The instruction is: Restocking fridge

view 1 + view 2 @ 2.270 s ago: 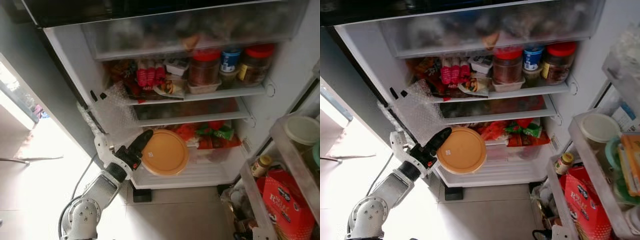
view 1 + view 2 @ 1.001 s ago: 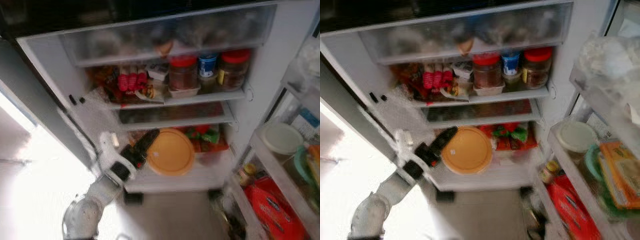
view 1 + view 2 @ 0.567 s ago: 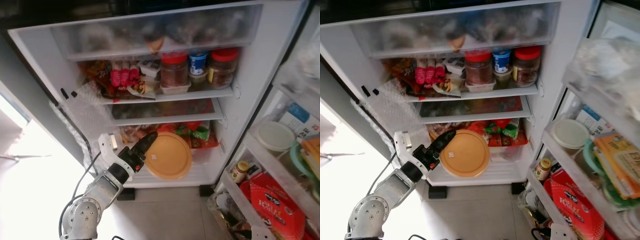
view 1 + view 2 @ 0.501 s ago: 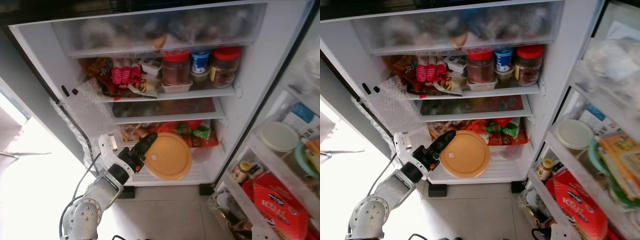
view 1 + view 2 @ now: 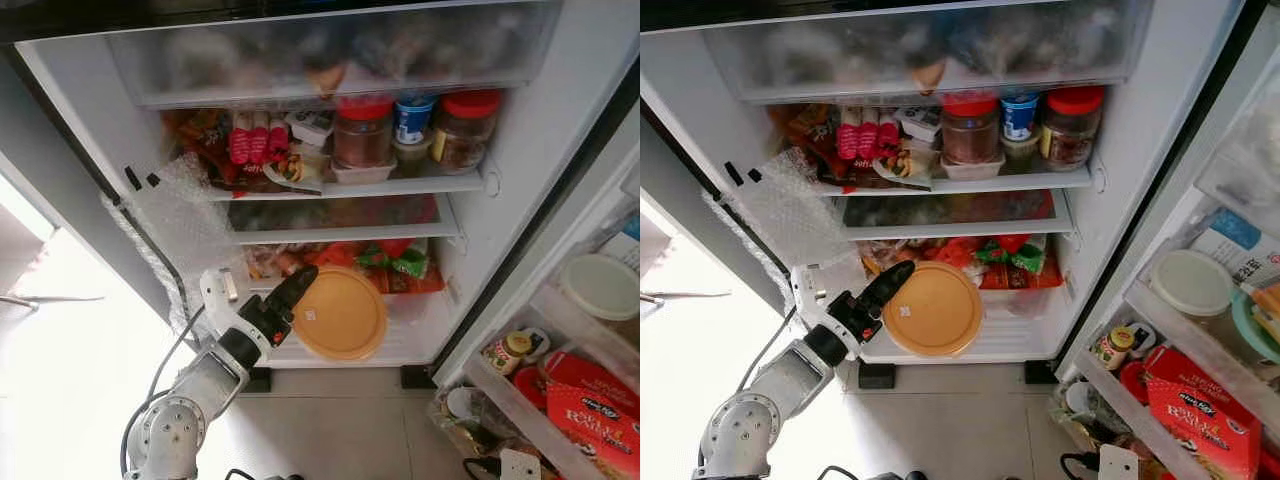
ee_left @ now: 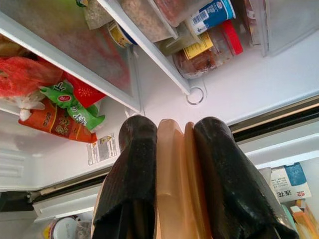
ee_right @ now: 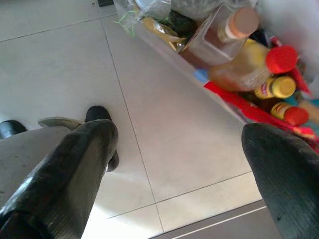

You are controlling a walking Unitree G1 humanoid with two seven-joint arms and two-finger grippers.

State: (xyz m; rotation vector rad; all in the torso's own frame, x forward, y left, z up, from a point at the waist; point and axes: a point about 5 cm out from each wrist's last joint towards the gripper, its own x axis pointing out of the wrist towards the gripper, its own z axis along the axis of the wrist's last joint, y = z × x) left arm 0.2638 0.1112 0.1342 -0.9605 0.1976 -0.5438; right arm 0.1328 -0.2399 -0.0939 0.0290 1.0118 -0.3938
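Orange plastic: the round lidded container [image 5: 340, 313] sits clamped edge-on between my left gripper [image 6: 172, 164] fingers, in front of the fridge's [image 5: 505, 180] bottom compartment.
Change: against the frames a moment back, my head camera has swung; container and arm keep the same pose, so I read no real advance.
Meaning: I judge the container not yet placed; the insertion is pending.
Right gripper [image 7: 184, 149]: hanging idle over the tiled floor [image 7: 164, 124], fingers spread, empty.
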